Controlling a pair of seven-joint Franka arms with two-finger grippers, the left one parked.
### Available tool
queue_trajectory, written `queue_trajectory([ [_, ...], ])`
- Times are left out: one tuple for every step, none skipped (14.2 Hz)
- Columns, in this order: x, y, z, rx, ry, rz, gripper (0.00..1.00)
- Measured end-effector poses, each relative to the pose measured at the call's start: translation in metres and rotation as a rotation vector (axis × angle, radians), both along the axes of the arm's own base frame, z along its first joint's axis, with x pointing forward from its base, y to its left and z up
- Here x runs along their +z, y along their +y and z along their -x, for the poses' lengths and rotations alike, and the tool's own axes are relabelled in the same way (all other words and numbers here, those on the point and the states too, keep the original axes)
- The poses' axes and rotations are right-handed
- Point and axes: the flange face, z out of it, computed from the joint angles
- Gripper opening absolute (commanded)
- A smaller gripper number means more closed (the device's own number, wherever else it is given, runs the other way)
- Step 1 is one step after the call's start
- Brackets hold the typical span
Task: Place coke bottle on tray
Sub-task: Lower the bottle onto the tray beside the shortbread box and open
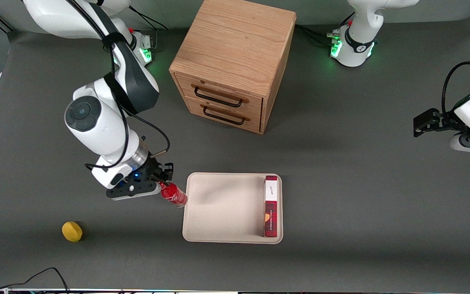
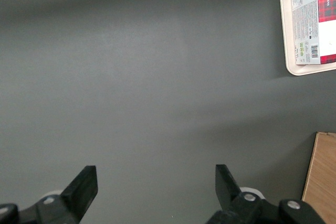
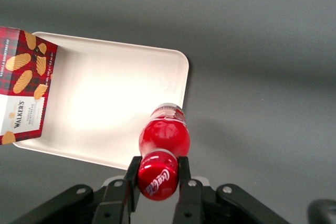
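The coke bottle (image 1: 174, 194) is a small all-red bottle with a red cap and white script. My right gripper (image 1: 162, 183) is shut on its cap end and holds it tilted in the air, beside the tray's edge at the working arm's end. In the right wrist view the fingers (image 3: 184, 167) clamp the cap, and the bottle (image 3: 164, 139) hangs over the tray's rim. The tray (image 1: 222, 208) is large, flat and cream with a low rim; it also shows in the right wrist view (image 3: 105, 98).
A long red plaid box (image 1: 271, 206) lies on the tray along its edge toward the parked arm. A wooden two-drawer cabinet (image 1: 235, 61) stands farther from the camera. A yellow ball-like object (image 1: 72, 231) lies on the table near the front.
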Motion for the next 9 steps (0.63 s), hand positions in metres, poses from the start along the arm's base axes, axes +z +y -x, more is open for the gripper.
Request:
queue_trajectory([
  [-0.004, 0.005, 0.0, 0.018, -0.011, 0.026, 0.0],
  [-0.007, 0.008, -0.001, 0.029, -0.021, 0.041, 0.0],
  [-0.011, 0.01, -0.003, 0.032, -0.035, 0.038, 0.0],
  [-0.016, 0.011, -0.007, 0.032, -0.053, 0.029, 0.0],
  [-0.024, 0.013, -0.01, 0.033, -0.065, 0.022, 0.0],
  [-0.034, 0.015, -0.014, 0.035, -0.071, 0.017, 0.0],
  [-0.044, 0.018, -0.017, 0.037, -0.074, 0.013, 0.0],
  [-0.053, 0.02, -0.021, 0.037, -0.076, 0.01, 0.0],
  [-0.06, 0.023, -0.027, 0.038, -0.078, 0.007, 0.0],
])
